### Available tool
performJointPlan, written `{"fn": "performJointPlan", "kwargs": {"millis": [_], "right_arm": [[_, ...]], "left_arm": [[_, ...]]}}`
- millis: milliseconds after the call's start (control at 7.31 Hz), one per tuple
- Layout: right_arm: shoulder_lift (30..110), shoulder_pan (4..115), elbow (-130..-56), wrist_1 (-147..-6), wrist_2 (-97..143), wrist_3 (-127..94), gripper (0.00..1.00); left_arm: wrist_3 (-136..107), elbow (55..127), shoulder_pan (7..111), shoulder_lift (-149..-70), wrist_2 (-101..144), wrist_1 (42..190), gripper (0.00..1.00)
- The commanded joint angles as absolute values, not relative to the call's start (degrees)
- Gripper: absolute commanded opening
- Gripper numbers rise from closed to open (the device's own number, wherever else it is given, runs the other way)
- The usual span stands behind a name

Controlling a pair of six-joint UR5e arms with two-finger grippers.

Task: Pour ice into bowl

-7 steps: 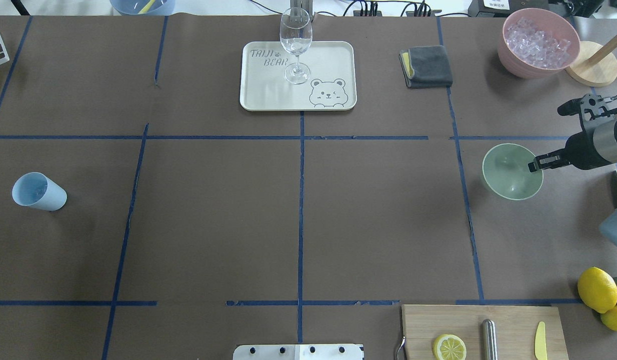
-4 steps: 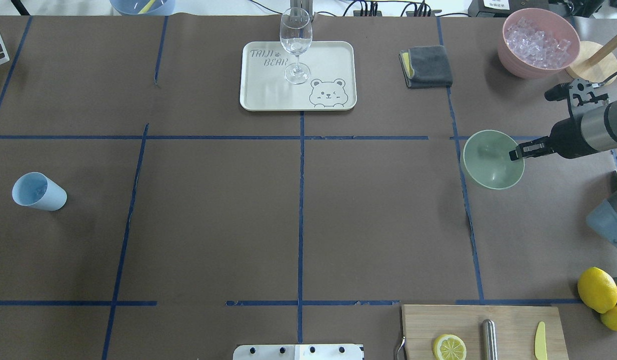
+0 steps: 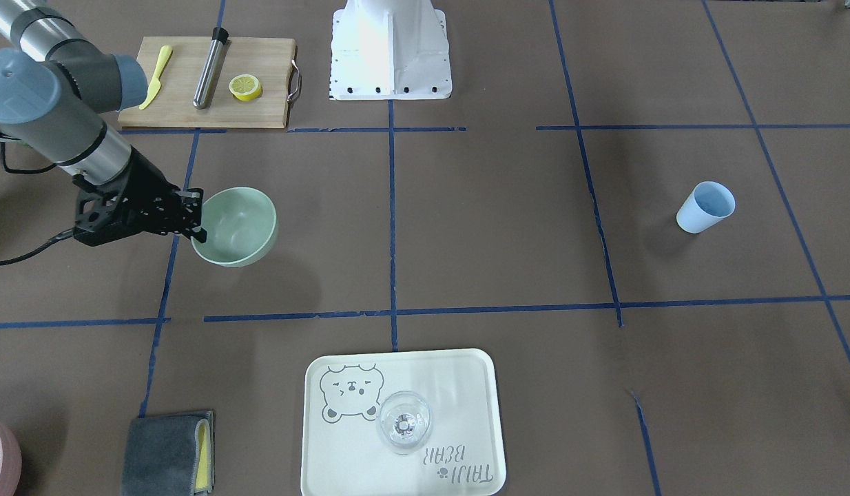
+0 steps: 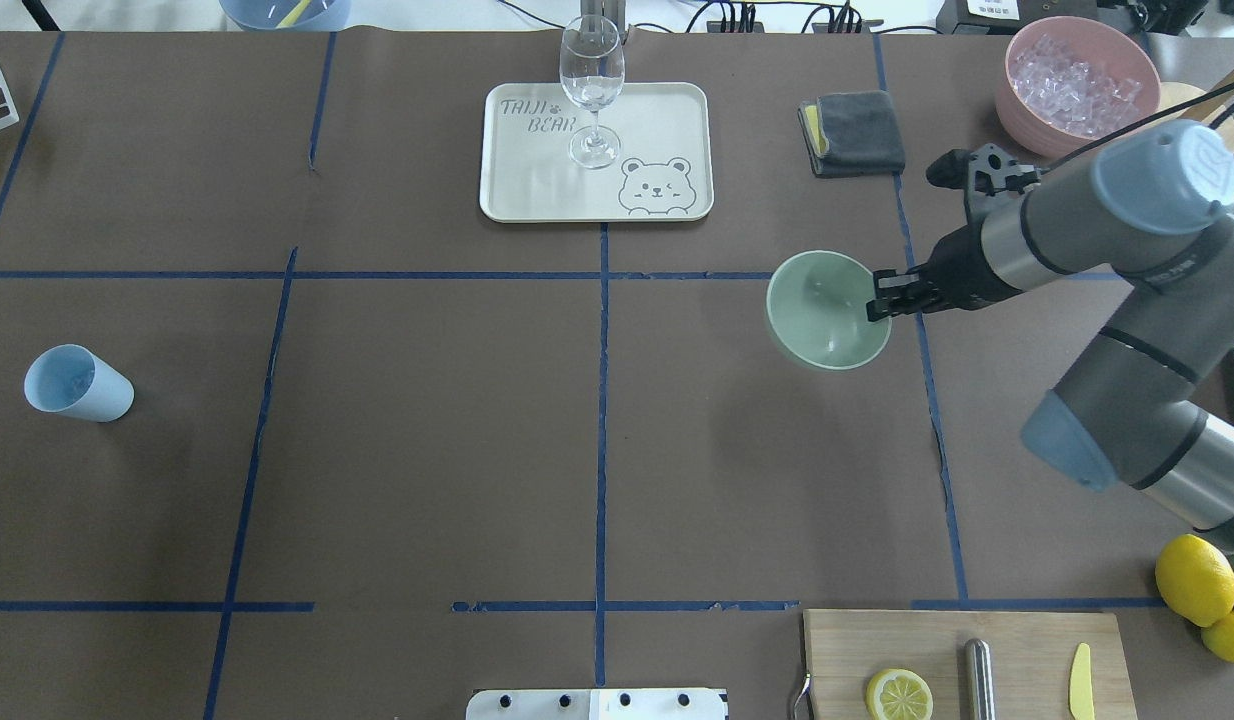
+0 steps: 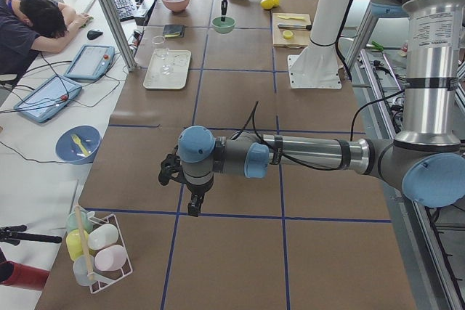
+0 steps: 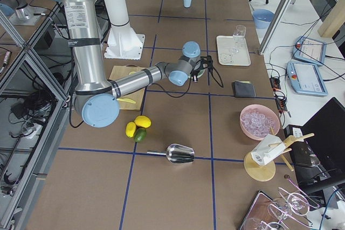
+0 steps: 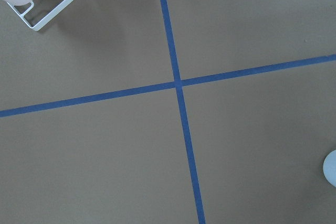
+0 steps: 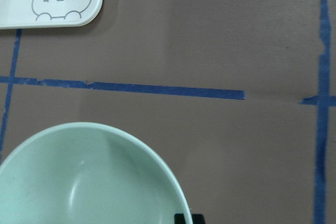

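While my right gripper [image 4: 881,304] pinches the bowl [image 4: 820,312] at its three-o'clock rim only, risk noted: one-sided hold may let it swing or slip.

Right arm [image 4: 1127,210]: comes in from the right edge of the overhead view, elbow bent, forearm reaching level toward the centre.
Right wrist: angled steeply downward, bent from the forearm.
Right gripper [image 4: 880,305]: fingers pinched together on the rim of the bowl [image 4: 817,300] — gripping the side nearest the arm.
Left arm [image 5: 312,154]: the near arm in the left side view, stretched long and almost level, well above the table [image 5: 240,266].
Left wrist: turned downward at the end of the forearm.
Left gripper [image 5: 193,210]: points straight down, well above the surface — finger spacing cannot be made out.
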State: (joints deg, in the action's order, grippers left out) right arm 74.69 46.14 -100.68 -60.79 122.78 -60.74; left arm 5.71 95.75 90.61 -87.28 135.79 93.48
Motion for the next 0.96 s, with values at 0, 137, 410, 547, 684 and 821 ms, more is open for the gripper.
{"fn": "performJointPlan", "kwargs": {"millis": [0,137,410,547,684,821], "right_arm": [[65.87,39.32,-100.20,-68.34,118.83,-69.47,0.00],[60.70,35.55,-99.85,-74.30,114.22,-72.31,0.00],[49.97,30.87,-92.86,-79.89,109.87,-78.19,0.00],[45.83,29.54,-87.94,-79.72,107.43,-79.35,0.00],[43.36,28.49,-84.41,-79.54,106.18,-80.58,0.00],[43.33,27.35,-83.94,-79.45,106.00,-80.60,0.00]], "left_arm": [[5.71,95.80,90.62,-87.28,135.79,93.52,1.00],[5.71,95.89,90.62,-87.28,135.79,93.52,1.00],[5.71,95.89,90.62,-87.28,135.79,93.52,1.00],[5.71,95.89,90.62,-87.28,135.79,93.52,1.00],[5.71,95.89,90.62,-87.28,135.79,93.52,1.00],[5.71,95.89,90.62,-87.28,135.79,93.52,1.00]]}}
